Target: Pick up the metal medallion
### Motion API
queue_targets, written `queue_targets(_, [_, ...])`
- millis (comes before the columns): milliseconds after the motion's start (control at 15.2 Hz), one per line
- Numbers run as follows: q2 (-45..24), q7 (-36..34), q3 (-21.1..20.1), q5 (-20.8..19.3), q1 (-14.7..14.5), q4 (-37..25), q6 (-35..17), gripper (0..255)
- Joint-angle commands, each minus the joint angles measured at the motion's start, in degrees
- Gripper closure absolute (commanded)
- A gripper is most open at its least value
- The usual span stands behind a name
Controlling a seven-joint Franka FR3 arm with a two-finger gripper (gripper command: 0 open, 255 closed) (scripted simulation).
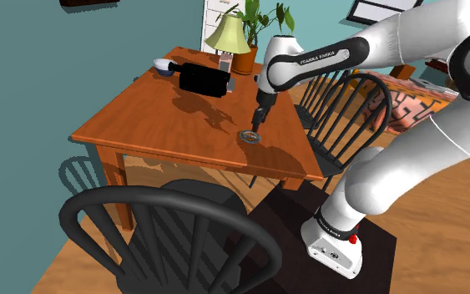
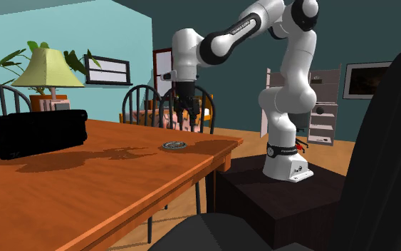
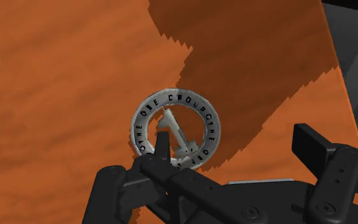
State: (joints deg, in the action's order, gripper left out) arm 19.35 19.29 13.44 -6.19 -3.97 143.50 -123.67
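A round silver medallion (image 1: 249, 135) with a ring of letters lies flat on the orange wooden table (image 1: 158, 117), near the edge that faces the stand. In the second exterior view the medallion (image 2: 174, 145) rests close to the table's corner. My black gripper (image 1: 257, 119) hangs a little above it, pointing down, and stands apart from the medallion (image 3: 176, 129). In the wrist view the gripper (image 3: 238, 149) is open, and one finger (image 3: 161, 145) overlaps the medallion's rim while the other (image 3: 314, 145) stands well off to the side over bare wood.
A black box (image 1: 204, 79) lies further back on the table, with a green-shaded lamp (image 1: 229, 33) and a potted plant (image 1: 254, 25) behind it. Dark spindle chairs stand at the near side (image 1: 166, 242) and beside the arm (image 1: 346, 104).
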Motion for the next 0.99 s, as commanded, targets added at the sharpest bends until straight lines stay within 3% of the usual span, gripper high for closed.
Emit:
queue_targets(0, [-4.3, 3.7, 0.9, 0.0, -0.8, -1.1, -3.5, 0])
queue_targets(198, [-10.3, 8.5, 1.8, 0.7, -1.6, -2.9, -8.2, 0])
queue_targets(792, [-14.7, 9.2, 2.1, 1.7, -1.7, -0.7, -14.7, 0])
queue_targets(858, [-14.6, 9.1, 2.1, 1.6, -1.7, -0.6, -14.7, 255])
queue_targets(924, [-14.5, 9.1, 2.1, 1.6, -1.7, -0.5, -14.7, 255])
